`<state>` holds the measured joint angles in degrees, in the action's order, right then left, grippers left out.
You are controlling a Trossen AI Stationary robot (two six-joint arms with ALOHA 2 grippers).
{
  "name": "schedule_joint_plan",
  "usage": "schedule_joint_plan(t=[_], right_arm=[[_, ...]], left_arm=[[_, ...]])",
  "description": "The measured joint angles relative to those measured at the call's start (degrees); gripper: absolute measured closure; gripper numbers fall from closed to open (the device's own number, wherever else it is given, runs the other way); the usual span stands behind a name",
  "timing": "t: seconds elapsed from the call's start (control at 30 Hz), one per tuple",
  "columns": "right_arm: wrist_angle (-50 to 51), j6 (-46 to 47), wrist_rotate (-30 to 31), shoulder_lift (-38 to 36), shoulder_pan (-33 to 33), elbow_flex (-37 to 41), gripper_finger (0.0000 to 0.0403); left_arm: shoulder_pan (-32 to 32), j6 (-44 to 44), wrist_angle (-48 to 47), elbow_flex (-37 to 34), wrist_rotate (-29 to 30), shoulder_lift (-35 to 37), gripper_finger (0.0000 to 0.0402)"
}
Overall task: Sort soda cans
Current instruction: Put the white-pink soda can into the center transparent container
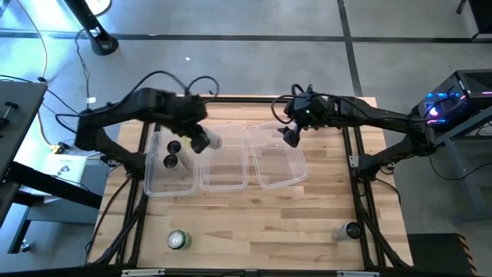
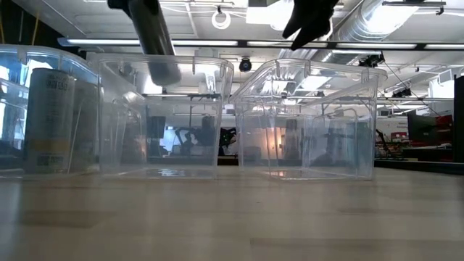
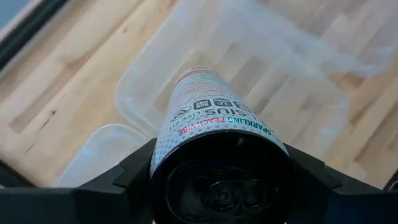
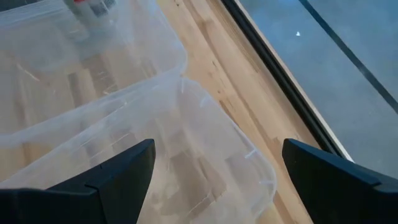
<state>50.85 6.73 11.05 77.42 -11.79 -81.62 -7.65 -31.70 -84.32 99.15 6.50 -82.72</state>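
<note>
My left gripper is shut on a pale silver-white soda can printed with small text, which hangs tilted above the middle clear tub. Two cans stand upright in the left tub; one of them shows through its wall. A green can stands on the table near the front left. Another can stands near the front right. My right gripper is open above the right tub, with nothing between its fingers. My left gripper pinches the pale can between its two fingers, which sit on opposite sides of the wall at its tab end. The fingers come from above, slanting down along the can. The can is lifted clear, tilted, with its base lowest, over the middle tub.
The three clear tubs stand side by side across the middle of the wooden table. Bare wood lies in front of them, between the green can and the can near the front right. The table's dark frame bars run along both sides.
</note>
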Motion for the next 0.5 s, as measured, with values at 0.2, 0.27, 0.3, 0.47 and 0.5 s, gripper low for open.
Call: schedule_joint_plan(t=[0.2, 0.27, 0.3, 0.47, 0.5], right_arm=[[2.6, 2.4, 0.1, -0.4, 0.5, 0.0, 0.0057], [3.4, 2.9, 0.0, -0.4, 1.0, 0.0, 0.0057], [3.4, 3.4, 0.0, -0.4, 1.3, 0.0, 0.0057], [3.7, 4.3, 0.1, -0.4, 2.4, 0.0, 0.0057], [3.9, 4.9, 0.1, -0.4, 2.6, 0.0, 0.0057]], left_arm=[[-5.1, 7.9, -0.5, 0.0, -4.0, -5.9, 0.0166], [-5.9, 9.9, -1.1, 0.0, -4.3, -7.7, 0.0166], [-6.3, 11.1, -1.4, 0.0, -4.3, -8.6, 0.0166], [-7.8, 15.3, -2.3, 0.0, -4.4, -12.8, 0.0166], [-8.0, 16.1, -2.2, 0.0, -4.3, -13.6, 0.0166]])
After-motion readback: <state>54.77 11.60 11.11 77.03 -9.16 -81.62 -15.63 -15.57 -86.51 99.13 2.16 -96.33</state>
